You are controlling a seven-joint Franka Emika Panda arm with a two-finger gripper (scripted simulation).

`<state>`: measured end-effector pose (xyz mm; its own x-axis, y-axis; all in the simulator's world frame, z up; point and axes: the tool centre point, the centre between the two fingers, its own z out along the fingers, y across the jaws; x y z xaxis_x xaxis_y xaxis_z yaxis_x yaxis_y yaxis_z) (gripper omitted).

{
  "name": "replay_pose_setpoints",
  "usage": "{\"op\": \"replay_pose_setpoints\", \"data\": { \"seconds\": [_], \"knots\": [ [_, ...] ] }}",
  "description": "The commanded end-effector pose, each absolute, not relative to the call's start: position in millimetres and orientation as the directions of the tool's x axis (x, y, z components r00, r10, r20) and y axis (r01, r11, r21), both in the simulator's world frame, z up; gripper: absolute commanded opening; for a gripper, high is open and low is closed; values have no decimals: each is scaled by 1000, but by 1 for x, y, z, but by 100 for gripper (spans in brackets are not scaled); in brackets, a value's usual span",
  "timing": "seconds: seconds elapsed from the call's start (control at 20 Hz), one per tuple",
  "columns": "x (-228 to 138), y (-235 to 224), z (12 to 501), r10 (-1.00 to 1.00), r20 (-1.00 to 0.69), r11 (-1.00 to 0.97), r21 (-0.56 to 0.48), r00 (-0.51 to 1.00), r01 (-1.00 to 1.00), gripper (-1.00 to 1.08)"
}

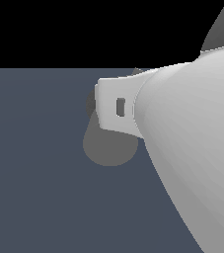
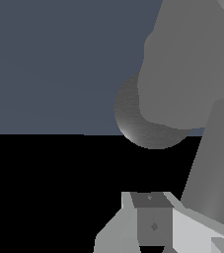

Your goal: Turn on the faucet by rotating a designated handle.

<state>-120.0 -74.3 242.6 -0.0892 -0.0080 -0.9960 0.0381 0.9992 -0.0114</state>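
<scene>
I am seeing the white arm (image 1: 192, 138) covering most of the faucet (image 1: 106, 146) in the exterior view. Its handle is hiding, and I cannot tell if the fingers (image 2: 150, 225) are apart.

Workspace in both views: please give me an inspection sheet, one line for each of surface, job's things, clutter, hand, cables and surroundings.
Surface: flat blue-grey floor, bare where visible.
Job's things: grey faucet, mostly hidden behind the white robot arm in the exterior view; in the wrist view its grey body fills the upper part, with a rounded metallic part below it. No thin handle rod can be made out.
Clutter: nothing seen.
Hand: hand only partly in the wrist view; open or shut cannot be told; it holds nothing visible.
Cables: nothing seen.
Surroundings: black background beyond the floor.
</scene>
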Motion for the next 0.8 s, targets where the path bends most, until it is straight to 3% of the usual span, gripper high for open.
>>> {"op": "replay_pose_setpoints", "data": {
  "seconds": [0.0, 0.1, 0.15, 0.2, 0.75],
  "knots": [
    [-113, -43, 280, -15, -1000, 1000, -15, -3, -14, -100],
    [-113, -40, 282, -16, -1000, 1000, -16, -1, -15, -100],
    [-123, -64, 246, -6, -996, 999, -8, -88, 32, -100],
    [-121, -68, 240, -4, -995, 999, -8, -100, 38, -100],
    [-116, -23, 262, -10, -999, 1000, -11, -53, 13, -100]
  ]
}}
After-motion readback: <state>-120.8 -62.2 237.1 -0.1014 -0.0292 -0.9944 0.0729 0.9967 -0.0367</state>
